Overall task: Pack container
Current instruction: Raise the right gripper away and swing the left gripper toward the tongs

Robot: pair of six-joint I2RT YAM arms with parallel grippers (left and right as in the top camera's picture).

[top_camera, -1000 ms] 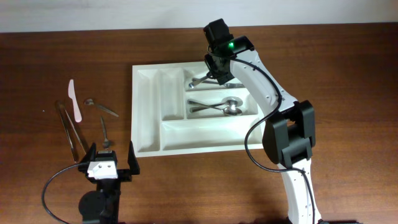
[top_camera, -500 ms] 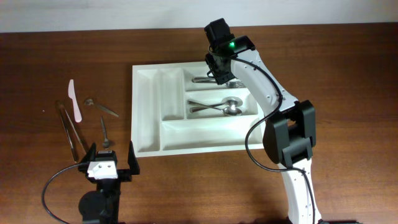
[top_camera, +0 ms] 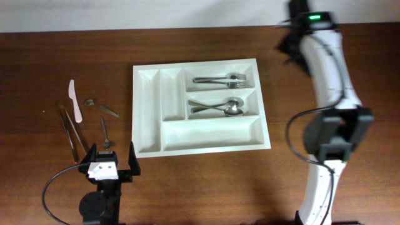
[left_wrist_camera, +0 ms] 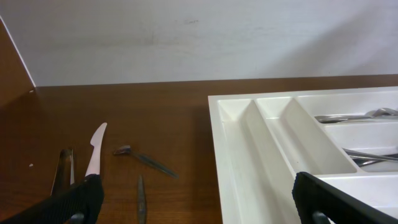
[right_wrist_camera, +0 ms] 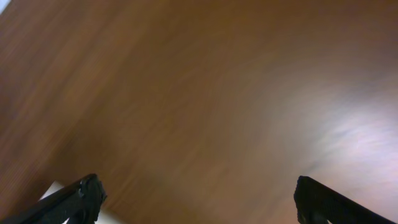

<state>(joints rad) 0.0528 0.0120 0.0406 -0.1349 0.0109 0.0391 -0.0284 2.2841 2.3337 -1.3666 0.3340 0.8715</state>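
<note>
1. The tray (top_camera: 212, 132) lies flat in the middle of the table (top_camera: 206, 187), a little nearer the far edge, with its long sides parallel to that edge.
2. Its two narrow slots are at the left end and both are bare.
3. The far right compartment holds forks (top_camera: 220, 80), lying lengthwise.
4. The compartment just nearer holds spoons (top_camera: 217, 107), crossed over one another, bowls to the right.
5. The long compartment along the tray's near side is bare.
6. Toward the left edge of the table, well apart from the tray, lie a white knife (top_camera: 75, 100), tongs (top_camera: 72, 130), a small spoon (top_camera: 101, 108) and one more small metal piece (top_camera: 105, 132) whose kind I cannot tell.
7. The left gripper (top_camera: 112, 155) sits at the near edge, left of the tray's near-left corner, jaws spread wide and holding nothing.
8. Its wrist view shows the tray (left_wrist_camera: 239, 143) on the right, and the knife (left_wrist_camera: 95, 149), spoon (left_wrist_camera: 146, 160) and tongs (left_wrist_camera: 62, 177) on the left.
9. The right gripper (top_camera: 289, 42) is by the far edge, beyond the tray's far-right corner and clear of it.
10. Its wrist view is blurred: the fingers (right_wrist_camera: 74, 199) stand at the two lower corners, released, only bare wood between them.
</note>
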